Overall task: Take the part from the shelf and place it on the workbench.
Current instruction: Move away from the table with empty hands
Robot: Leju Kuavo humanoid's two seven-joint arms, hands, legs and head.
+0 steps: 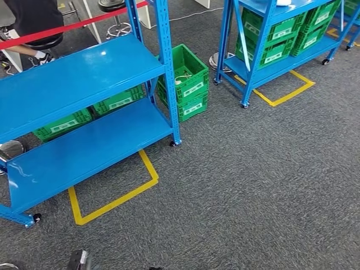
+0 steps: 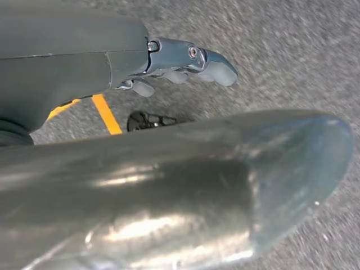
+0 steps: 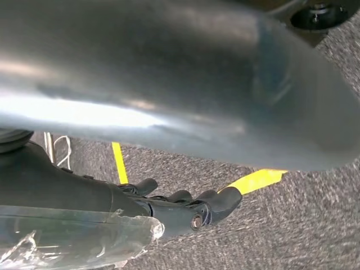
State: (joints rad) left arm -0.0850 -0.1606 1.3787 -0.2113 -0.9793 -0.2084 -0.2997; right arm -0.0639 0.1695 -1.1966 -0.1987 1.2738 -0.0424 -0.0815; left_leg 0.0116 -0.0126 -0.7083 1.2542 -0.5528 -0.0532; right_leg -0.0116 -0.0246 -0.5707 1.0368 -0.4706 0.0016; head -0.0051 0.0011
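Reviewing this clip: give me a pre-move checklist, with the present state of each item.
1. Left hand free: ok, fingers straight, nothing in it.
2. Right hand load: cannot tell; clear plastic lies along it.
3. Blue shelf ahead: ok, in the head view.
4. Part located: cannot tell; the green crate beside the shelf holds something pale, too small to identify.
5. Bystanders: not ok; a person sits just behind the shelf.

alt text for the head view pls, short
A blue two-tier shelf on wheels stands at left on grey carpet, partly over yellow floor tape. Green crates sit stacked beside it; a second blue shelf holding more crates stands at upper right.
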